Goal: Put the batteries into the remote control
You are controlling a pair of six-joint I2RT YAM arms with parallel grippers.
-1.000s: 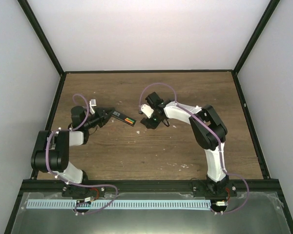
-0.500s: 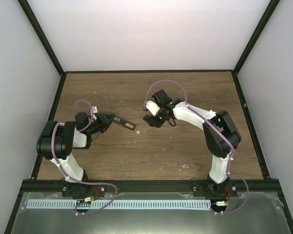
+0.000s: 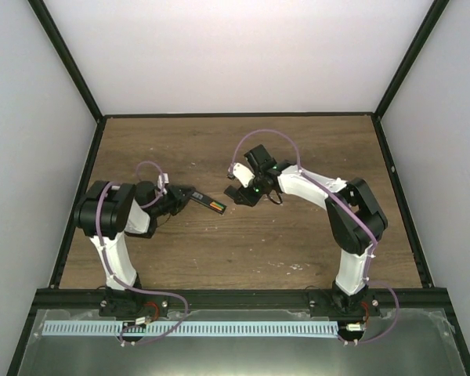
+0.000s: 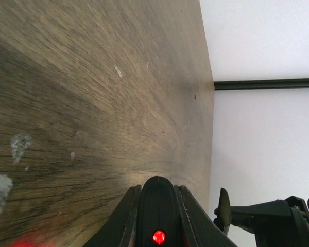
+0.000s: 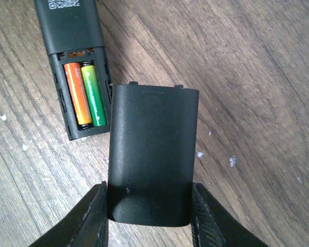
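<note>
The black remote control (image 3: 204, 201) is held at one end by my left gripper (image 3: 178, 199), which is shut on it. Its rounded end (image 4: 157, 200) shows between the left gripper (image 4: 157, 191) fingers. Its open compartment faces up, with two batteries inside, one orange (image 5: 76, 92) and one green (image 5: 94, 95), which also show as a coloured strip (image 3: 215, 206) from above. My right gripper (image 3: 243, 193) is just right of the remote's open end, shut on the small black cover (image 5: 152, 154), which hangs beside the compartment and slightly above the wood.
The wooden table (image 3: 298, 149) has pale chipped specks (image 5: 232, 161) around the work spot. Black frame rails (image 3: 239, 115) and white walls border it. Part of the right arm (image 4: 268, 216) shows at the edge of the left wrist view.
The left arm has swung its elbow rightward and carried the remote a little toward the near edge. The right arm lifted slightly, still holding the cover.
</note>
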